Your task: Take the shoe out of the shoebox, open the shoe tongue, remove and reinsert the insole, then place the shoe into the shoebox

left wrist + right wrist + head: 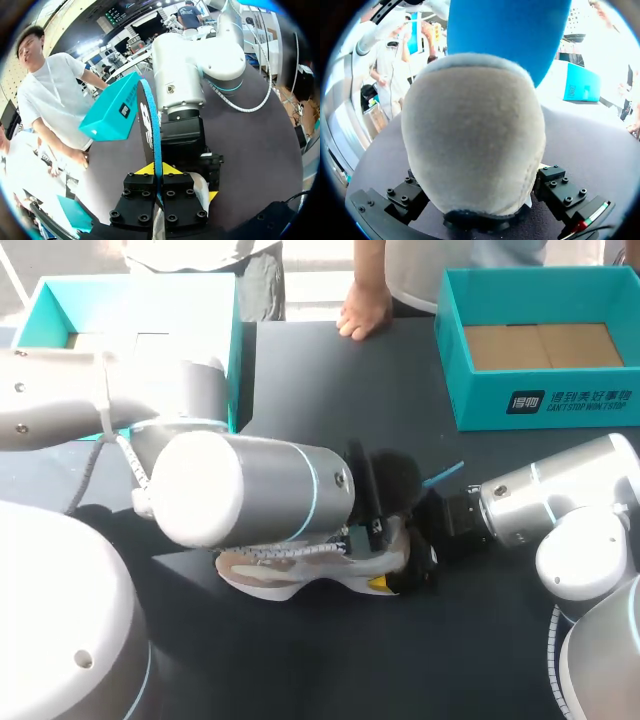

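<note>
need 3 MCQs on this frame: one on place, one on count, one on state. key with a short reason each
1. Where is the shoe?
A) in the right-hand box
B) on the table
C) in a person's hand

2. How many teal boxes stand on the table?
A) two
B) one
C) four

3. What state is the left claw in?
A) open and empty
B) shut on a box flap
C) shut on the insole

Key:
1 B: the shoe rests on the dark tabletop, outside both boxes.
2 A: one box stands at the far left and one at the far right.
3 C: the thin, blue-edged insole stands pinched between both yellow tips.
</note>
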